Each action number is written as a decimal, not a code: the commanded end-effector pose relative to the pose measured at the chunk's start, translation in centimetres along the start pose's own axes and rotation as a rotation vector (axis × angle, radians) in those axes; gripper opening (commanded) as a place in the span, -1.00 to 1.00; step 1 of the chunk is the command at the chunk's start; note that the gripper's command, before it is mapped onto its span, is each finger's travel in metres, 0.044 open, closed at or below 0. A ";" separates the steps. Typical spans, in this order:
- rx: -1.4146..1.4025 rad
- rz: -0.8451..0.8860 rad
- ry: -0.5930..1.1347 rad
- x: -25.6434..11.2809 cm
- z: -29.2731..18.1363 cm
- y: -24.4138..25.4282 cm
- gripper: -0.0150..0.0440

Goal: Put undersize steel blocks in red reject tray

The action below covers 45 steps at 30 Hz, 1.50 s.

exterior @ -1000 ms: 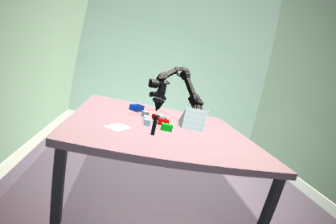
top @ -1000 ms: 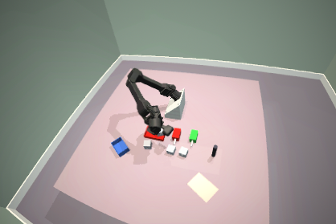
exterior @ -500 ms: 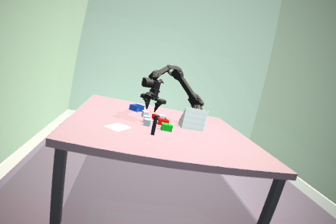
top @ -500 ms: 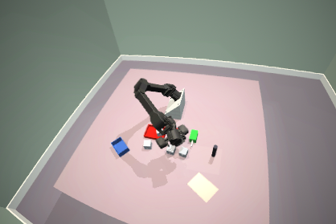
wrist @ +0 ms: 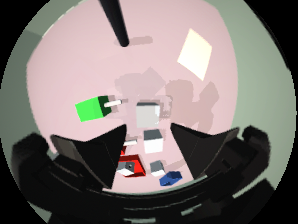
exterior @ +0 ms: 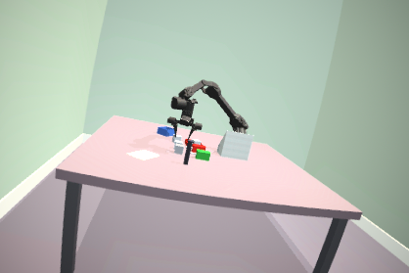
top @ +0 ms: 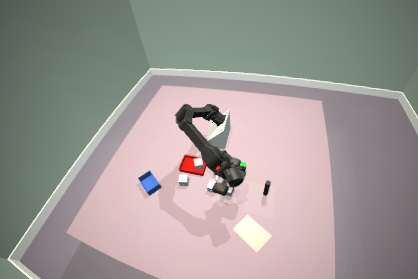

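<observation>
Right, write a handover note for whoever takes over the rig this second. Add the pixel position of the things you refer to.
Gripper (top: 221, 190) (exterior: 183, 137) (wrist: 149, 125): open, holding nothing, above the loose blocks.
Green GO gauge (top: 243, 164) (exterior: 203, 155) (wrist: 89, 111): lying on the table, pin out of any block.
Done: one block in the red reject tray (top: 186, 167) (exterior: 187, 141) (wrist: 135, 161).
Three loose blocks (top: 183, 180) (exterior: 177, 139) (wrist: 157, 168) are outside it; the pictures don't show which are undersize.
Left: reject any undersize ones, probably gauging those unchecked, then move the arm away, gauge down.
</observation>
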<state>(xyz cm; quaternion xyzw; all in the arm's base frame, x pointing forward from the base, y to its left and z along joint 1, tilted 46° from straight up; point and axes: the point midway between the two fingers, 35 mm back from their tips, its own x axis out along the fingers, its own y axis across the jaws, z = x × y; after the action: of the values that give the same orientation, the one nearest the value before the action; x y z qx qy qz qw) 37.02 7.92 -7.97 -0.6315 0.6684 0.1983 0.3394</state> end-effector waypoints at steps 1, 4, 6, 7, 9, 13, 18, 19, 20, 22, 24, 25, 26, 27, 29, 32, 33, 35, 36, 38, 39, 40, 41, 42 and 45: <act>-0.007 0.001 0.001 0.6 0.1 -0.1 0.61; -0.007 0.001 0.000 1.1 0.1 -0.1 0.61; -0.007 0.001 0.000 1.4 0.1 -0.1 0.61; -0.007 0.001 0.000 1.6 0.1 -0.1 0.61; -0.007 0.001 0.000 2.0 0.1 -0.2 0.61; -0.007 0.001 0.000 2.6 0.2 -0.2 0.61; -0.007 0.001 0.000 3.5 0.2 -0.2 0.61; -0.007 0.001 0.000 3.6 0.2 -0.2 0.61; -0.007 0.001 0.001 3.8 0.2 -0.2 0.61; -0.007 0.001 0.001 4.1 0.1 -0.2 0.61; -0.007 0.001 0.001 4.4 0.1 -0.2 0.61; -0.007 0.001 0.001 4.6 0.1 -0.2 0.61; -0.007 0.001 0.001 4.8 0.1 -0.2 0.61; -0.007 0.001 0.001 4.9 0.1 -0.2 0.61; -0.007 0.001 0.002 5.3 0.1 -0.2 0.61; -0.007 0.001 0.002 5.8 0.1 -0.2 0.61; -0.007 0.000 0.002 5.9 0.1 -0.2 0.61; -0.007 0.000 0.003 6.3 0.1 -0.2 0.61; -0.007 0.000 0.003 6.4 0.0 -0.2 0.61; -0.006 0.000 0.003 6.7 0.0 -0.2 0.61; -0.006 0.000 0.003 6.9 0.0 -0.2 0.61; -0.006 0.000 0.004 7.1 0.0 -0.2 0.61; -0.006 0.000 0.004 7.2 0.0 -0.2 0.61; -0.006 0.000 0.004 7.4 0.0 -0.2 0.61; -0.006 0.000 0.004 7.6 -0.1 -0.1 0.61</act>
<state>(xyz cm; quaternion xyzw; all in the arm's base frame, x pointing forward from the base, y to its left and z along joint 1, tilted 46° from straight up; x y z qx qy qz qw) 37.57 2.76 -12.99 -0.6315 0.6679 0.1981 0.3406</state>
